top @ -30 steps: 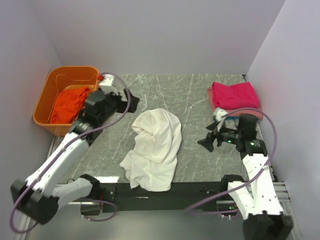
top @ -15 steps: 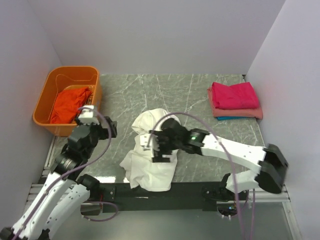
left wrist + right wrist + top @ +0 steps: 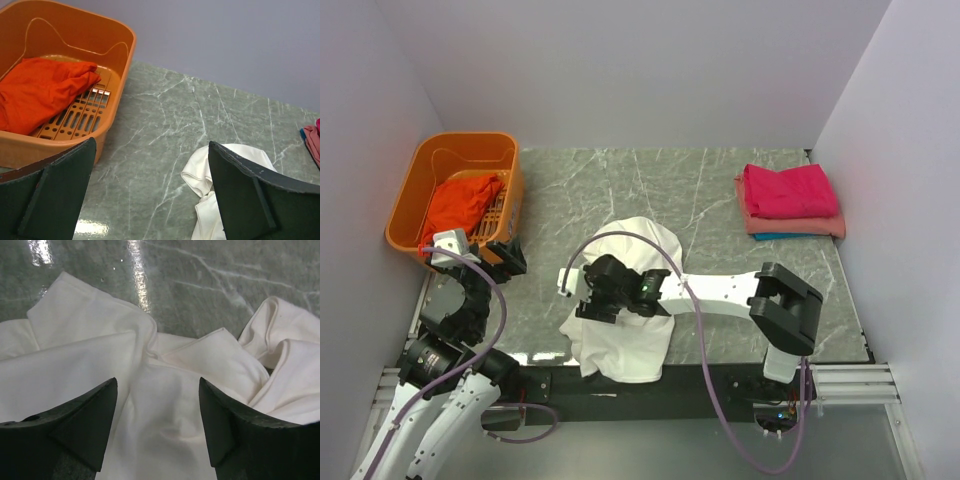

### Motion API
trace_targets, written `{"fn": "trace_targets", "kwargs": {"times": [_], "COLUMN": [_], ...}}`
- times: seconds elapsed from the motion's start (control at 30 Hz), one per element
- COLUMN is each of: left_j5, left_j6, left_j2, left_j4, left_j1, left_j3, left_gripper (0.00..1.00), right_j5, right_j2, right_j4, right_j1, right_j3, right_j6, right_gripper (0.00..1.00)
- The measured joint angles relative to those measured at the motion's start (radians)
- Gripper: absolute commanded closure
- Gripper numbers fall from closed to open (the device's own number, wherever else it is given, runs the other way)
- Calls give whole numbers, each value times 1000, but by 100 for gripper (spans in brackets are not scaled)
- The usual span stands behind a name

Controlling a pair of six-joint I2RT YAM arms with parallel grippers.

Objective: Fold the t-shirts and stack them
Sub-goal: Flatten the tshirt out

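**Room.** Plain pale walls on three sides. A green marbled table (image 3: 720, 190) carries everything.

**Item 1, white t-shirt (image 3: 620, 350).** It lies crumpled in a heap at the table's middle. Its long axis runs from the far side toward my near edge, leaning a little near-left. No print shows. In the right wrist view, loose folds and a raised ridge face up.

**Item 2, right pincer (image 3: 157, 385).** It sits directly over the left half of the white t-shirt, its arm stretched in from the right across the heap's middle. The jaws stand apart with cloth beneath them and nothing clamped. I cannot tell whether the tips touch the fabric.

**Item 3, left pincer (image 3: 152, 150).** It is spread wide and empty, hanging by the basket's near corner. The white t-shirt lies off to its right, apart from it. The right arm is plainly the nearer.

**Item 4, orange basket (image 3: 415, 180).** It stands at far left and holds one unfolded orange-red t-shirt (image 3: 460, 205).

**Item 5, stack at far right.** The magenta t-shirt (image 3: 788, 190) is on top and the pink t-shirt (image 3: 795, 226) is under it. A sliver of the blue t-shirt (image 3: 770, 236) shows lowest. The stack is well apart from the heap.

**Judgement.** I would grab straight down onto the fold below the right pincer, since nothing stands between them. The arm's purple cable (image 3: 620, 234) loops above the cloth, and the forearm hides the heap's middle from the top view.
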Motion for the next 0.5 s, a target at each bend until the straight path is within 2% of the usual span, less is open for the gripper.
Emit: {"fn": "trace_targets", "kwargs": {"times": [0.1,0.2,0.27,0.3,0.33,0.37,0.43,0.5], "left_j5": [-3,-4,-3,-3,-3,-3,2,13], "left_j6": [0,1,1,1,1,1,1,2], "left_j2": [0,0,0,0,0,0,0,1], "left_j4": [0,0,0,0,0,0,2,1], "left_j1": [0,0,0,0,0,0,0,0], "left_j3": [0,0,0,0,0,0,-1,-2], "left_gripper": [1,1,1,1,1,1,1,1], "right_j5": [21,36,47,48,53,59,76,84], "right_j2": [28,52,61,64,66,69,69,63], "right_j4": [0,-2,-4,-3,-6,-9,-14,-27], "right_j1": [1,2,3,3,3,4,3,-6], "right_j3": [1,1,1,2,3,6,11,26], "right_j6": [34,56,74,70,81,77,84,84], "right_gripper": [32,42,66,67,83,90,99,100]}}
